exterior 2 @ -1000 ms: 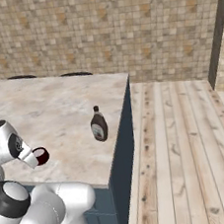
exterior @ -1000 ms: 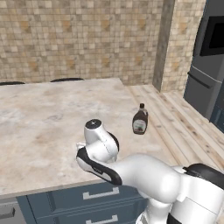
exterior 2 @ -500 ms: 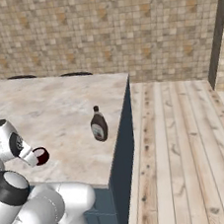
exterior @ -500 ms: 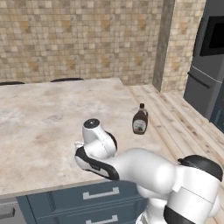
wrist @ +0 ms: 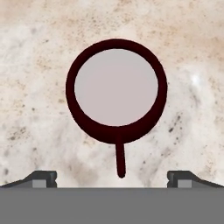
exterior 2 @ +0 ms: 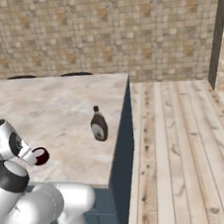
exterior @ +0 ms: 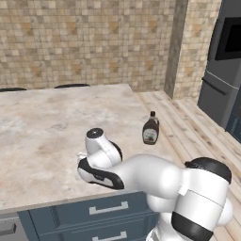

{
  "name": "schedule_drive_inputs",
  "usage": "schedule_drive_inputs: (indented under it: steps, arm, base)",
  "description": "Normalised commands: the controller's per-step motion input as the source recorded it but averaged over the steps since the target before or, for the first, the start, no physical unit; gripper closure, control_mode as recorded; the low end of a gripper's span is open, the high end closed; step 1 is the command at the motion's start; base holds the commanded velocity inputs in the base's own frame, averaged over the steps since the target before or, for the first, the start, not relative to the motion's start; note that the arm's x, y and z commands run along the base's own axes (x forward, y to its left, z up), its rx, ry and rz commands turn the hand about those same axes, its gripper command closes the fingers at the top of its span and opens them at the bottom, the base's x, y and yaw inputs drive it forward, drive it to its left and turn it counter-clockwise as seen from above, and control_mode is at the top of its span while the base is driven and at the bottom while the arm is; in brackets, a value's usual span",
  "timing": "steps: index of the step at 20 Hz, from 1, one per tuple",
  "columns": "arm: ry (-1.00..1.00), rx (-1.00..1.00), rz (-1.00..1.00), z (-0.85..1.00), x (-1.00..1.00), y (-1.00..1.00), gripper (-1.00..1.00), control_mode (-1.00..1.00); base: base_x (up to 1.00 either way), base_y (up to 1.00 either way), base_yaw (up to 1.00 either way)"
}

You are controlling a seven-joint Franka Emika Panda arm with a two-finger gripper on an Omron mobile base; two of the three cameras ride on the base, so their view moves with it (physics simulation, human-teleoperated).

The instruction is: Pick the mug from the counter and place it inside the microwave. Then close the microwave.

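Hand view looks straight down on the mug [wrist: 116, 89], standing on the counter [wrist: 35, 105]. The gripper [wrist: 112, 178] is wide apart, probably just above it. Next: go down and squeeze.

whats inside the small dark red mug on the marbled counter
Nothing: the hand view looks straight down into the small dark red mug, and its pale floor is bare. The open gripper hangs above it. The marbled stone counter directly under the mug is covered.

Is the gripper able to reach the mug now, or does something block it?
Probably yes: the open gripper hangs right over the mug, which stands apart on bare counter, the bottle well aside.
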Motion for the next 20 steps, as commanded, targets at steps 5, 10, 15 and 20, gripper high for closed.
schedule_drive_inputs:
  steps: [5, 10, 15, 20]
  arm:
    - [0.00, 0.00, 0.00, -0.16, 0.04, 0.00, -1.00, -1.00]
    - [0.00, 0.00, 0.00, -0.15, 0.04, 0.00, -1.00, -1.00]
    - [0.00, 0.00, 0.00, -0.02, 0.00, 0.00, -1.00, -1.00]
    - [0.00, 0.00, -0.01, 0.00, 0.03, 0.00, -1.00, -1.00]
  base:
    - [0.00, 0.00, 0.00]
    - [0.00, 0.00, 0.00]
    - [0.00, 0.00, 0.00]
    - [0.00, 0.00, 0.00]
